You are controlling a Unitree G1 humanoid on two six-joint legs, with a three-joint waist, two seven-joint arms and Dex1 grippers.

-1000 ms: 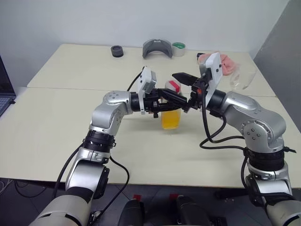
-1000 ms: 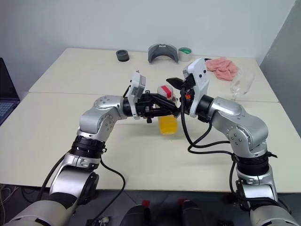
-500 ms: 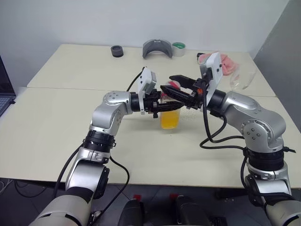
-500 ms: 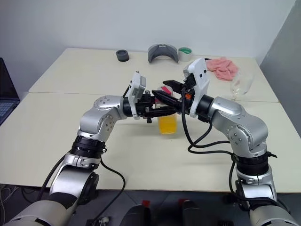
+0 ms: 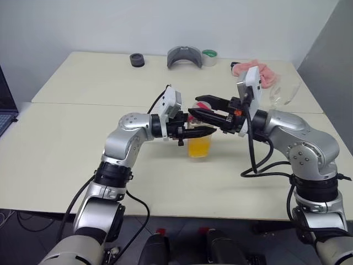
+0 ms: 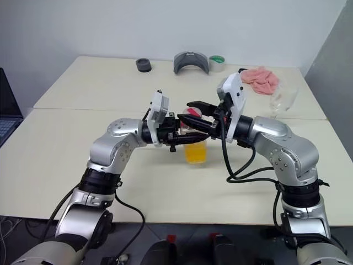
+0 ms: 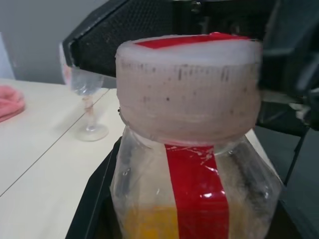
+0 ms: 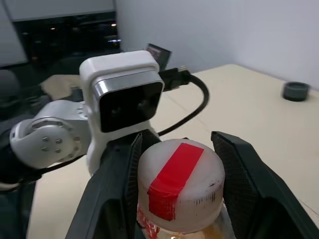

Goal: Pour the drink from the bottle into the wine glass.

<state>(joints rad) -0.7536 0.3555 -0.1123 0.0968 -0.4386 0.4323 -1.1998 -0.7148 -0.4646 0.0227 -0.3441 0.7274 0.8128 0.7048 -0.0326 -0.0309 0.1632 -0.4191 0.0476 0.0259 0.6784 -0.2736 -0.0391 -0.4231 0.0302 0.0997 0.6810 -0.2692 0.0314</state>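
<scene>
The bottle (image 5: 199,144) stands upright over the middle of the table (image 5: 83,149), with the orange drink (image 7: 149,224) filling its lower part. My left gripper (image 5: 201,128) reaches in from the left and is shut on the bottle's body just under the cap. From the right, my right gripper (image 5: 196,106) is shut on the white, red-taped cap (image 8: 179,184), one finger on each side. The wine glass (image 5: 284,94) is empty and stands upright at the far right of the table, apart from both grippers.
Along the far edge of the table are a black round lid (image 5: 137,59), a grey curved holder (image 5: 184,56), a green tape roll (image 5: 209,57) and a pink cloth (image 5: 265,74). A laptop (image 5: 4,105) sits past the left edge.
My right gripper's wide-open fingers have closed in on the cap and its wrist has turned only slightly. The left gripper has drawn slightly back with the bottle.
</scene>
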